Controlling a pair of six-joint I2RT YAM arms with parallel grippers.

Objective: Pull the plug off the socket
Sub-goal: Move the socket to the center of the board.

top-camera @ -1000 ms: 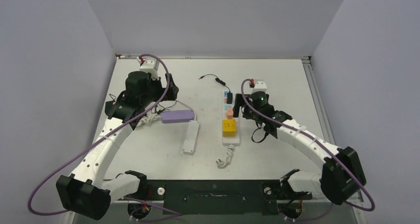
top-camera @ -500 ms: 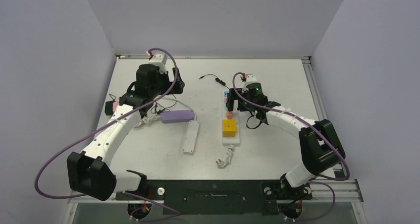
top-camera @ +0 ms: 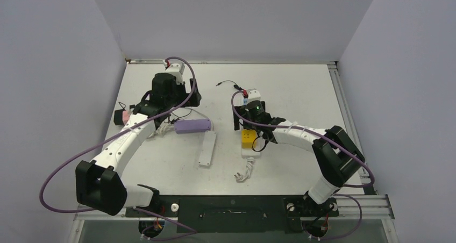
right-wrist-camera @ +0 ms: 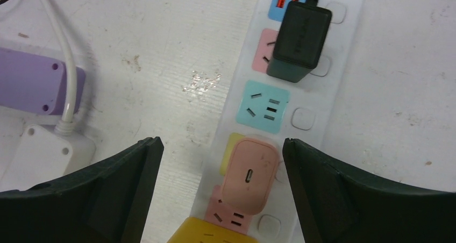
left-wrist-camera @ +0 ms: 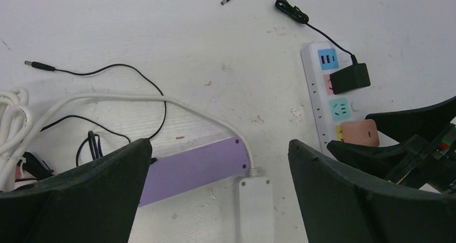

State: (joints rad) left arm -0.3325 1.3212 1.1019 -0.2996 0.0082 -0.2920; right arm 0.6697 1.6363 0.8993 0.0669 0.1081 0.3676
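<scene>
A white power strip (right-wrist-camera: 347, 76) with coloured sockets lies mid-table, also in the top view (top-camera: 250, 151). A black adapter (right-wrist-camera: 298, 41), a pink plug (right-wrist-camera: 251, 176) and a yellow plug (right-wrist-camera: 215, 233) sit in it. My right gripper (right-wrist-camera: 221, 145) is open above the strip. Its fingers (right-wrist-camera: 333, 189) straddle the pink plug without touching it. In the top view the right gripper (top-camera: 244, 116) hides the pink plug, and the yellow plug (top-camera: 248, 138) shows below it. My left gripper (left-wrist-camera: 218, 146) is open and empty above a purple strip (left-wrist-camera: 193, 170).
A purple strip (top-camera: 192, 126) and a plain white strip (top-camera: 207, 149) lie left of centre, with a white cord and thin black leads (left-wrist-camera: 107, 73). The adapter's black lead (top-camera: 228, 84) trails toward the back. The strip's coiled white cord (top-camera: 244, 171) lies near the front.
My right arm swung left, bringing its gripper from the strip's right side to over the strip and the pink plug. My left gripper moved slightly toward the back and right.
</scene>
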